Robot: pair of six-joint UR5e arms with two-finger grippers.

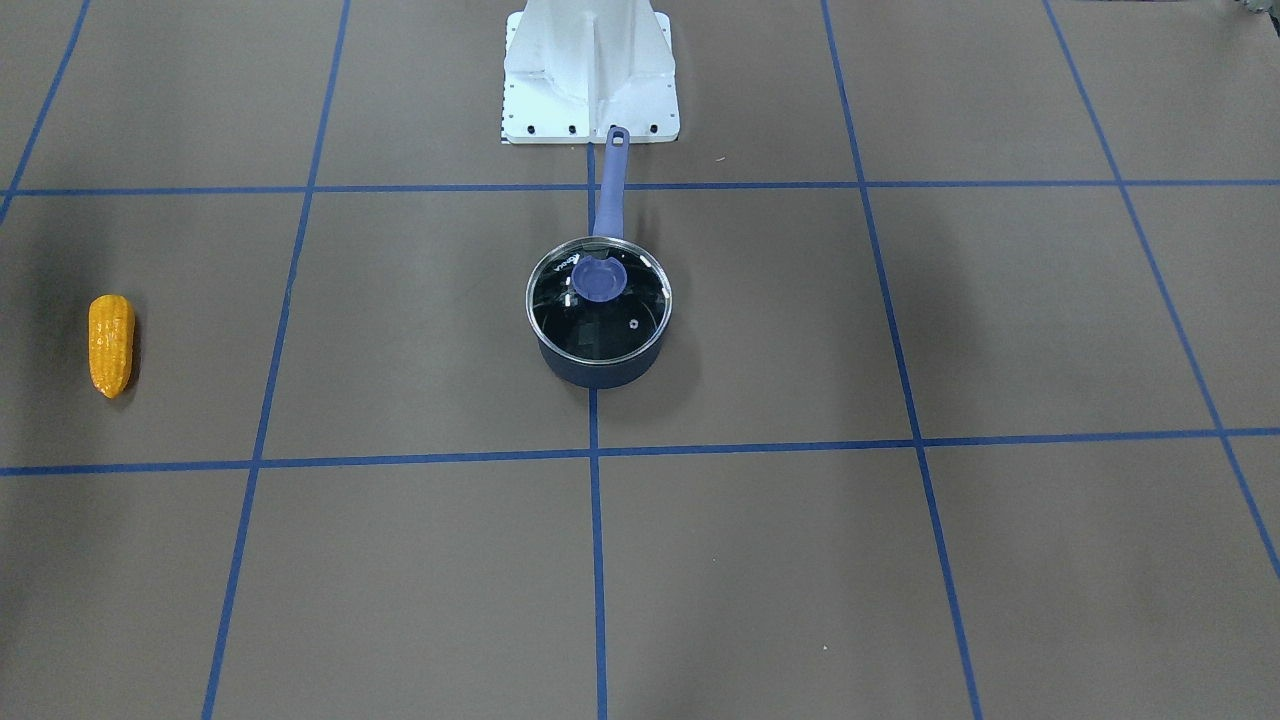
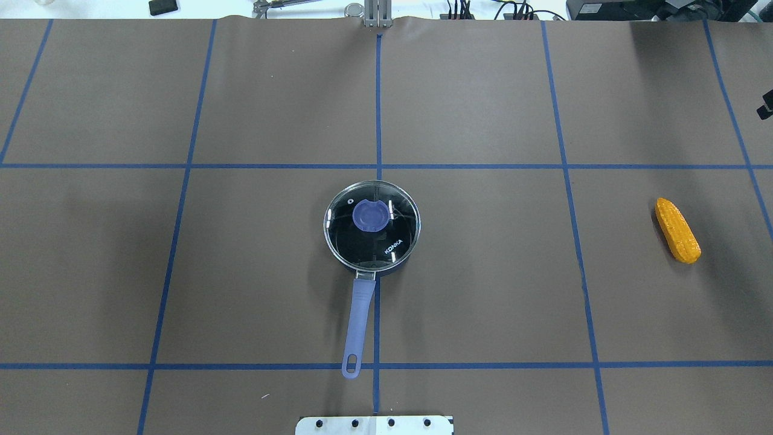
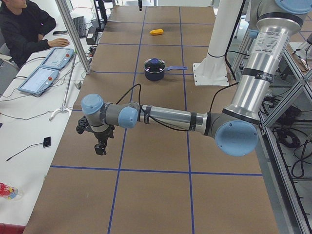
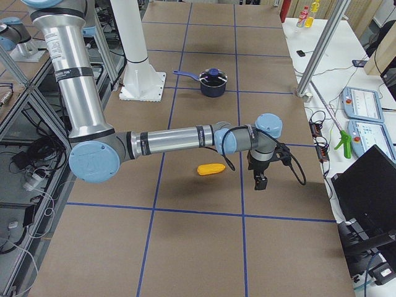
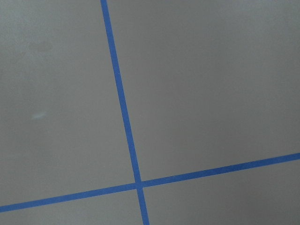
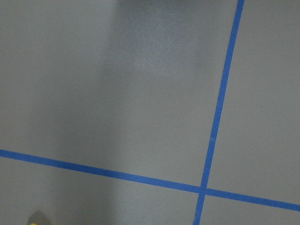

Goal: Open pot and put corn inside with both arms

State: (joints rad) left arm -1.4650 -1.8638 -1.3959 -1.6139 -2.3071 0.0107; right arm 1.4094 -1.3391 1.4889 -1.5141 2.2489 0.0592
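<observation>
The dark navy pot (image 1: 598, 368) stands at the table's middle, its purple handle (image 2: 358, 320) pointing toward the robot base. A round glass lid (image 2: 371, 241) with a purple knob (image 2: 369, 215) sits on it. The orange-yellow corn (image 2: 677, 230) lies flat far to the robot's right, at the left in the front view (image 1: 111, 344). My left gripper (image 3: 100, 147) hangs over the table's left end, far from the pot (image 3: 155, 70); I cannot tell if it is open. My right gripper (image 4: 260, 181) hangs just beyond the corn (image 4: 211, 169); I cannot tell its state. The left wrist view shows only table; the right one also shows a tip of the corn.
The white robot base plate (image 1: 590, 100) lies just behind the handle's end. Blue tape lines grid the brown table. An operator (image 3: 24, 22) and teach pendants (image 3: 44, 78) are at a side bench. Metal posts (image 4: 322, 43) stand along the far edge.
</observation>
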